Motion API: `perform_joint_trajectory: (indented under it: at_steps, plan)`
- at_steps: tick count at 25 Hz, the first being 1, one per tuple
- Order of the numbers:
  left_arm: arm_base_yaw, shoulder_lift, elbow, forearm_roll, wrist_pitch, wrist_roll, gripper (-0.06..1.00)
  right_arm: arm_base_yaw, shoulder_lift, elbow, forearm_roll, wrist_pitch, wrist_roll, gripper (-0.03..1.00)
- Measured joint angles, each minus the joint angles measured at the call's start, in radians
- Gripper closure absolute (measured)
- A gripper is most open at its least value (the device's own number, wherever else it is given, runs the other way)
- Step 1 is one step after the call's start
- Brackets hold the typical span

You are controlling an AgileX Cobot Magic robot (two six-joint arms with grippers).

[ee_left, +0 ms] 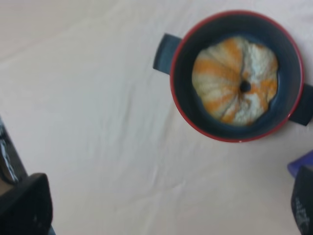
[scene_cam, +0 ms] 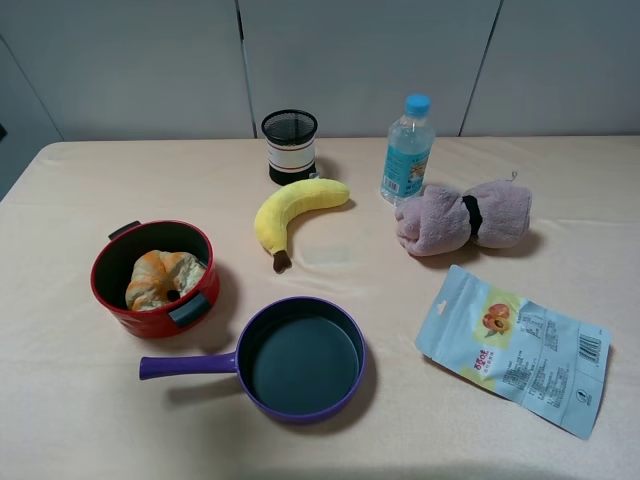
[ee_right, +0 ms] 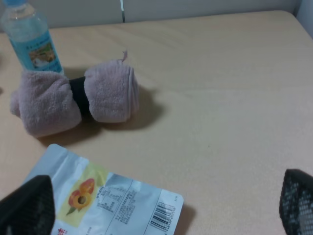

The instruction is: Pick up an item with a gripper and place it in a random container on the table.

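**Pastry sits in the red pot; both hands spread wide and empty**

The pastry (scene_cam: pixel 163 279) lies curled inside the red pot (scene_cam: pixel 152 312), filling most of its dark inside, with a ring of bare floor showing around it in the left wrist view. The pot stands on the left part of the counter (scene_cam: pixel 90 410), its two black handles pointing away and toward the near side.

Just beside the pot, toward the middle, sits a purple pan (scene_cam: pixel 300 357); its long handle runs leftward and ends below the pot, close to it but apart. Beyond them a banana (scene_cam: pixel 290 211) lies near the centre, and a black mesh cup (scene_cam: pixel 289 146) stands behind it. A water bottle (scene_cam: pixel 407 148) stands to the right of the cup, with a rolled pink towel (scene_cam: pixel 463 218) just beside it. A snack pouch (scene_cam: pixel 515 347) lies flat on the right, near the front.

Open cloth stretches along the far left edge, the front left corner and the far right side behind the towel.

The left hand (ee_left: pixel 166 210) hangs above the pot and the counter, fingers (ee_left: pixel 27 205) set far apart, gripping nothing. The right hand (ee_right: pixel 161 208) hangs over the pouch's corner, likewise spread wide and holding nothing. Only a tip of the left hand appears in the high view.
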State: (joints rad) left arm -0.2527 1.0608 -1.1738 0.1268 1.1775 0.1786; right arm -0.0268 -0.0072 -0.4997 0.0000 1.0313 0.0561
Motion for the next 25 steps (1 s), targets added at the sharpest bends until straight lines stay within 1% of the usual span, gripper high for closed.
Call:
perform_joint_trajectory:
  at_steps: [3, 13, 17, 21, 25]
  plan:
    - [0.000, -0.107, 0.026, 0.000, 0.000, 0.000, -0.05, 0.000, 0.000, 0.000, 0.000, 0.000, 0.000, 0.27]
    - [0.000, -0.538, 0.212, 0.000, 0.000, 0.001, -0.05, 0.000, 0.000, 0.000, 0.000, 0.000, 0.000, 0.27]
    - [0.010, -0.684, 0.272, -0.019, 0.000, 0.001, -0.05, 0.000, 0.000, 0.000, 0.000, 0.000, 0.000, 0.27]
    - [0.098, -0.792, 0.329, -0.055, 0.000, 0.001, -0.05, 0.000, 0.000, 0.000, 0.000, 0.000, 0.000, 0.27]
    - [0.215, -0.872, 0.404, -0.082, 0.000, 0.001, -0.05, 0.000, 0.000, 0.000, 0.000, 0.000, 0.000, 0.27]
